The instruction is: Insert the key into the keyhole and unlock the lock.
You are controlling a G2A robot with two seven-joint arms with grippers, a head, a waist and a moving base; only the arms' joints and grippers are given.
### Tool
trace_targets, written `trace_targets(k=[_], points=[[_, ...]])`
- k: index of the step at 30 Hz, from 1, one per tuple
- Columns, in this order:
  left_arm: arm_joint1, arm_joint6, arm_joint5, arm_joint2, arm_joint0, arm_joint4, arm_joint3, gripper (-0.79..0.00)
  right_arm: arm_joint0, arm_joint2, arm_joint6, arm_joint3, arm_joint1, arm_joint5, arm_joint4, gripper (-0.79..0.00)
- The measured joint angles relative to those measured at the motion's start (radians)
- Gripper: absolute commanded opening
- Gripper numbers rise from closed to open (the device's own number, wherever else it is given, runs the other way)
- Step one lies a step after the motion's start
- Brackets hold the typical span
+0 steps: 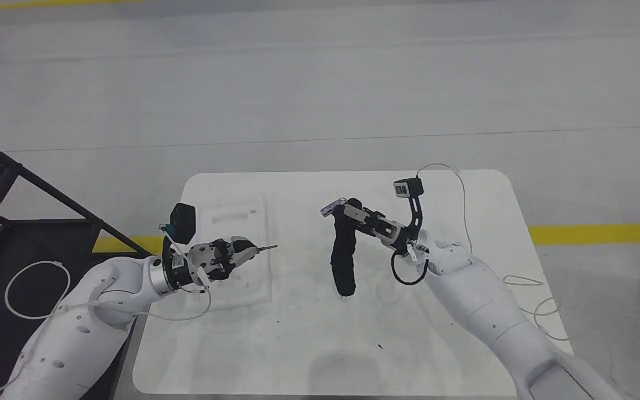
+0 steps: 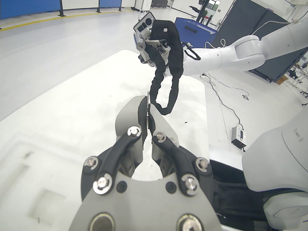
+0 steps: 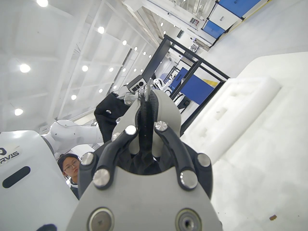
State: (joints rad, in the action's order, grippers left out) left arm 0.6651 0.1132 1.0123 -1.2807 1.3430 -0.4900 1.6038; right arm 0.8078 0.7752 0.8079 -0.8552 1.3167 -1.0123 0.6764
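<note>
The big white table (image 1: 450,330) has a white foam tray (image 1: 235,215) on its 9 o'clock side. The right gripper (image 1: 358,215) is squeezed tight on the black cloth-covered lock (image 1: 344,260) and holds it up over the middle of the table. The lock's loop hangs toward 6 o'clock. Its metal end (image 2: 140,46) faces about 8 o'clock.

The left gripper (image 1: 250,248) is pinched on the little key (image 1: 266,246), above the tray's edge. The key's long way runs 9 to 3, and its tip points to 3 o'clock. The lock is at 3 o'clock from the tip, near but not touching. I think the key must go that way next.
</note>
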Motion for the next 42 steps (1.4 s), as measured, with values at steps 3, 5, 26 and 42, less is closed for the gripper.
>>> trace_targets(k=[3,5,26,42], points=[[0.000,0.000,0.000,0.000,0.000,0.000,0.000,-0.785,-0.002,-0.010,0.000,0.035,0.008,0.000,0.012,-0.785],[0.000,0.000,0.000,0.000,0.000,0.000,0.000,-0.785,-0.007,-0.015,0.000,0.062,0.011,0.000,0.026,-0.785],[0.084,-0.241,-0.152,0.127,-0.071,-0.285,0.066,-0.785,-0.023,-0.018,0.000,0.104,0.011,0.000,0.023,-0.785],[0.150,0.077,-0.111,0.332,-0.264,0.286,-0.142,-0.785,-0.023,-0.018,0.000,0.104,0.011,0.000,0.023,-0.785]])
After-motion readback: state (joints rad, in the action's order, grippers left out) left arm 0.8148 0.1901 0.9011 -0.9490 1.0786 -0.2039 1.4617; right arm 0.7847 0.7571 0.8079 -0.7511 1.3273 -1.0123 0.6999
